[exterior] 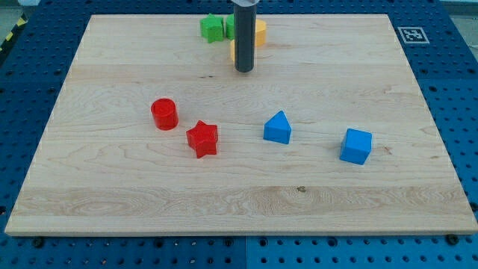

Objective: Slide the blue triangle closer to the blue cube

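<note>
The blue triangle (277,128) lies on the wooden board right of centre. The blue cube (356,146) lies to its right and slightly lower, with a gap of about a block and a half between them. My tip (244,70) is the lower end of the dark rod coming down from the view's top. It stands above and left of the blue triangle, well apart from it and touching no blue block.
A red cylinder (164,114) and a red star (202,139) lie left of centre. Two green blocks (213,28) and a yellow-orange block (258,33) sit at the top edge, partly behind the rod. The board (112,202) is ringed by blue pegboard.
</note>
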You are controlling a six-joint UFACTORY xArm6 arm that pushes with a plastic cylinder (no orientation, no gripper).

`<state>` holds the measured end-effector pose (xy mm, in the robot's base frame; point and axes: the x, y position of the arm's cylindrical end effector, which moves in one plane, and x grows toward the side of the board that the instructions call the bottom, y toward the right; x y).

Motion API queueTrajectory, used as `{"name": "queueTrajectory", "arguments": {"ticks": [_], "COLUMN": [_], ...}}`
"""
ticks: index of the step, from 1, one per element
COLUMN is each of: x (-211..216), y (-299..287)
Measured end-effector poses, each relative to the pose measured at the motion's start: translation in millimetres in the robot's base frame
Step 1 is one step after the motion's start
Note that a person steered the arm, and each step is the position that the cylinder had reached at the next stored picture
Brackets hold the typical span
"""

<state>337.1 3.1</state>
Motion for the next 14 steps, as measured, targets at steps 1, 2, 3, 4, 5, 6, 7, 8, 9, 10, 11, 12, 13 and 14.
{"name": "queueTrajectory", "arguments": {"ticks": [1,2,3,4,5,6,7,8,9,10,11,12,13,14], "x": [-10.8,-25.7,-3.3,66.7,81.5,81.5,81.6,85.9,89.3,89.3,89.3,89.6,89.6,89.6], "y": [0.0,0.0,0.3,10.3,14.2,14.2,14.2,14.2,14.2,14.2,14.2,14.2,14.2,-9.2]}}
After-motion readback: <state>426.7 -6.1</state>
